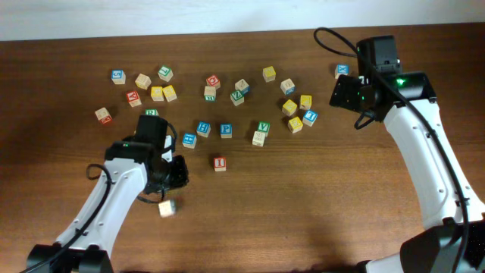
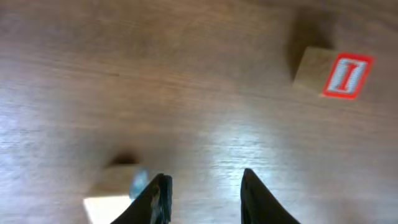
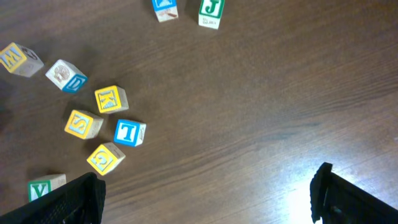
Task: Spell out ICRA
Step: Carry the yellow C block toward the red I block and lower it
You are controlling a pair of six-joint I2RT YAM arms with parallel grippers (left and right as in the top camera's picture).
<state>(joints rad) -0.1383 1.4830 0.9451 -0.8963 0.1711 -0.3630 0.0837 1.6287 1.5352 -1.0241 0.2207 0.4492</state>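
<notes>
A block with a red I (image 1: 220,163) lies alone on the wooden table, also in the left wrist view (image 2: 339,74) at the upper right. My left gripper (image 1: 174,173) (image 2: 205,199) is open and empty, left of the I block. A pale block (image 1: 167,208) lies just in front of it, beside the left finger (image 2: 112,202). My right gripper (image 1: 342,92) (image 3: 208,196) is wide open and empty over bare table at the far right. A yellow block with a C-like letter (image 3: 104,157) lies near its left finger.
Many letter blocks are scattered across the far half of the table (image 1: 303,197). The right wrist view shows a blue T (image 3: 129,132), yellow K (image 3: 111,99), yellow S (image 3: 83,124), green Y (image 3: 45,186) and green J (image 3: 210,12).
</notes>
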